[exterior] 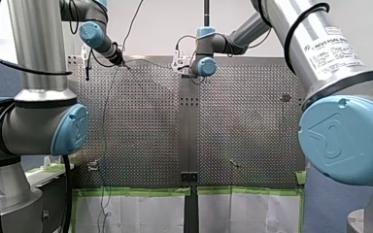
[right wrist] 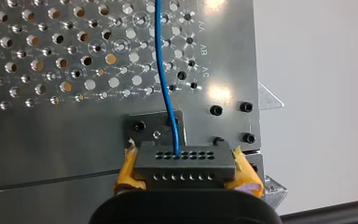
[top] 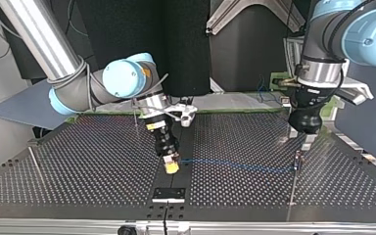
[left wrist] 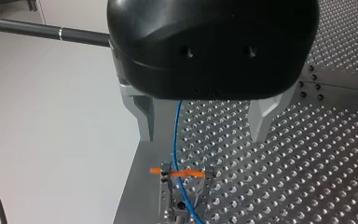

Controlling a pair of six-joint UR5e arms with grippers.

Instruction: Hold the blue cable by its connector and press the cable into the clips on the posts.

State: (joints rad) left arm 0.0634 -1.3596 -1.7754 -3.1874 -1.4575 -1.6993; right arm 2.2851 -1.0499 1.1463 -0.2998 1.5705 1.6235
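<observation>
In the right wrist view my right gripper (right wrist: 185, 173) is shut with its yellow pads on the dark grey connector (right wrist: 184, 161) of the blue cable (right wrist: 164, 70). The cable leads away over the perforated plate. In the top view the right gripper (top: 170, 167) hangs low over the table's middle. From there the blue cable (top: 235, 165) runs level to a post (top: 297, 160) at the right. My left gripper (top: 307, 139) hovers just above that post. In the left wrist view its metal fingers (left wrist: 145, 116) stand open astride the cable (left wrist: 177, 135), which crosses an orange-tipped clip (left wrist: 182, 173) ahead of them.
A small black bracket (top: 168, 194) sits near the table's front edge in the top view. Thin rods (top: 34, 165) stand at the left. In the front view low fixtures (exterior: 93, 165) stand on the plate and green tape (exterior: 136, 191) lines its near edge.
</observation>
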